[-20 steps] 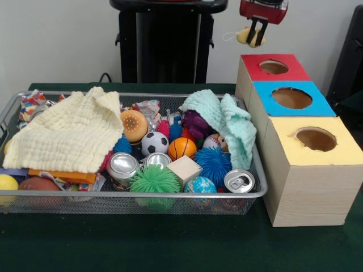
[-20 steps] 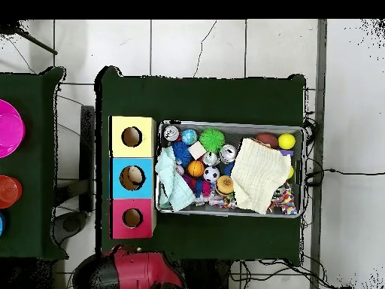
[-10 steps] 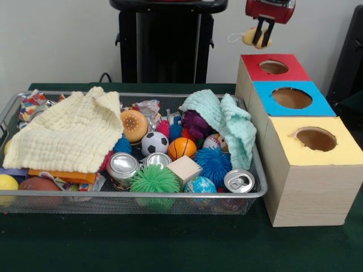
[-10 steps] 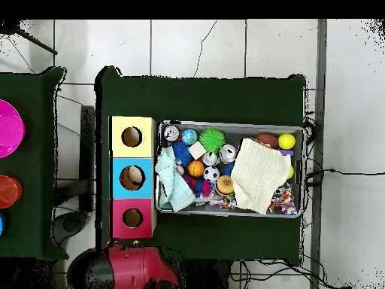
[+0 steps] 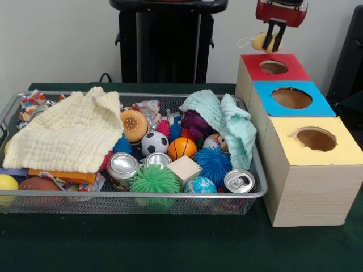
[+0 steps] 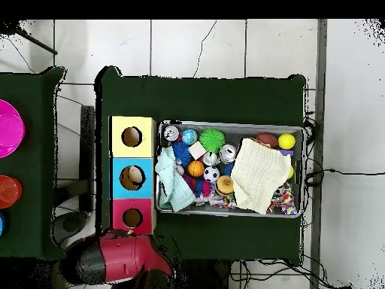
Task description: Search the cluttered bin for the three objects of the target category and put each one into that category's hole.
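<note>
In the front view the gripper [image 5: 274, 41] hung in the upper right of the frame, its dark fingers clamped on a small yellow object [image 5: 262, 41] with a pale loop at its left side; what the object was could not be told; it was held in the air above the red-topped box [image 5: 256, 71], just over and slightly behind that box's hole [image 5: 274, 67], apart from the box's top; below it in the frame stood the blue-topped box [image 5: 326, 105] and then the yellow-topped box [image 5: 346, 152], the three touching in a row at the right of the frame; the wire bin [image 5: 170, 195] filled the left and centre, holding a pale yellow cloth [image 5: 65, 136] at its left, a mint green cloth [image 5: 227, 122] draped at its right end, a soccer ball [image 5: 154, 143], a small basketball [image 5: 182, 148], a green spiky ball [image 5: 155, 180], a blue spiky ball [image 5: 215, 164], a wooden cube [image 5: 184, 169] and a can [image 5: 239, 181] near the front right corner; in the overhead view the red arm [image 6: 120, 260] lay at the lower left, just below the red-topped box [image 6: 132, 218], with the gripper itself hidden beneath it; the bin [image 6: 230, 126] sat at the right side of the green table [image 6: 203, 98]
</note>
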Action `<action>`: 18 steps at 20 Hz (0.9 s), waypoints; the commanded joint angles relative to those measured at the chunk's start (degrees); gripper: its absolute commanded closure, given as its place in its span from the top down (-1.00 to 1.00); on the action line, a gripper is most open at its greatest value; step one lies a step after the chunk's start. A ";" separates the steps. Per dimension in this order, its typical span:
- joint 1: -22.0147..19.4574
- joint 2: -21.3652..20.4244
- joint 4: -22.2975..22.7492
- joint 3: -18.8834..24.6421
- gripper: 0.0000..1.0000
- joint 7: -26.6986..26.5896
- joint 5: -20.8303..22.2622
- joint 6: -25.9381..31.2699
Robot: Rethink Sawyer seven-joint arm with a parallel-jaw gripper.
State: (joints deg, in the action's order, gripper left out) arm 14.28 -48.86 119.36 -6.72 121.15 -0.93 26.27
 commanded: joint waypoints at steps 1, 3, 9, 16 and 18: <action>1.67 3.61 -9.46 0.14 -1.00 12.56 -3.81 7.78; 1.81 4.13 -9.67 0.10 -1.00 12.28 -4.01 7.21; 1.10 7.04 -9.92 0.76 -1.00 10.95 -4.68 3.22; 0.93 9.64 -11.06 1.24 -1.00 10.36 -5.13 0.61; -0.52 10.84 -10.67 2.30 -1.00 9.02 -4.90 -1.84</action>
State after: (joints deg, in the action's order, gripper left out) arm 16.38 -43.72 112.74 -6.81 121.15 -3.60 27.88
